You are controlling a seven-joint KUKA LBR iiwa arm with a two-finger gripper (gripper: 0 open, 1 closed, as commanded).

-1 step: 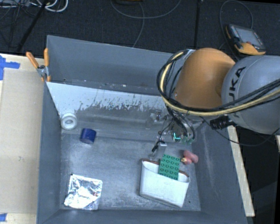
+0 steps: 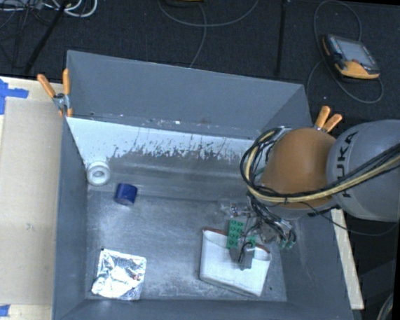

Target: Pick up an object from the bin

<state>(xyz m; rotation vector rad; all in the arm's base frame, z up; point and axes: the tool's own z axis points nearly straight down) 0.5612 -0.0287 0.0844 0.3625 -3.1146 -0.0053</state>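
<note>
My gripper (image 2: 246,256) is low in the bin's right front part, under the orange wrist cover. It is down on the upper edge of a white flat folded piece (image 2: 226,271), which lies on the bin floor. Whether the gripper has hold of the white piece cannot be made out from here. The gripper's green board and cables hide part of the white piece's top edge.
A crumpled silver foil packet (image 2: 119,275) lies at the front left. A small blue cylinder (image 2: 125,194) and a white roll (image 2: 98,173) sit near the back left wall. The arm comes in over the right rim.
</note>
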